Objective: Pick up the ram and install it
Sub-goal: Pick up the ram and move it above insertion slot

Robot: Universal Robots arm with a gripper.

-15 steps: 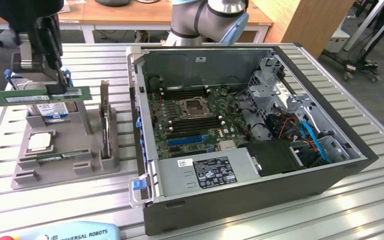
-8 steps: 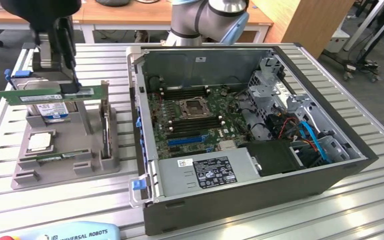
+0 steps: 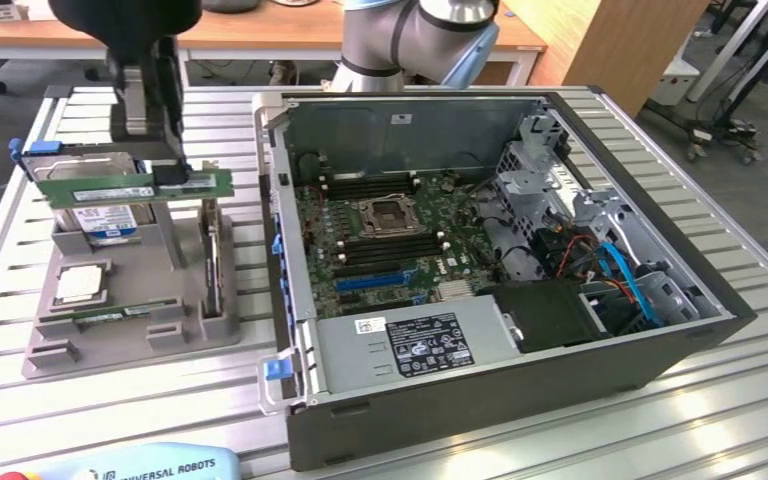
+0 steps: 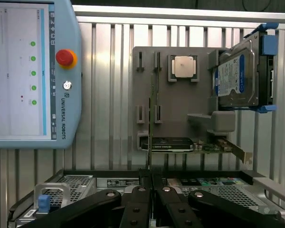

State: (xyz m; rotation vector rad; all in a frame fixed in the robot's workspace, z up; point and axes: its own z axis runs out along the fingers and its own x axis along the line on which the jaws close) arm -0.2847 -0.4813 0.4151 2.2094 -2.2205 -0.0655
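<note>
Pinching the ram (image 3: pixel 117 187) from above, the fingers (image 3: pixel 169 170) hold it level over the grey holder (image 3: pixel 117 350), contact edge free, at nine o'clock from the computer case (image 3: pixel 491 412).

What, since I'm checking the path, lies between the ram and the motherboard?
The case wall stands between the ram and the motherboard, as the exterior view shows.

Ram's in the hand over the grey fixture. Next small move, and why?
Probably a sideways carry toward the exterior view's right, over the open case: the hand is shut on the ram, which looks clear of the grey fixture, and the motherboard with its slots lies inside that case.
</note>
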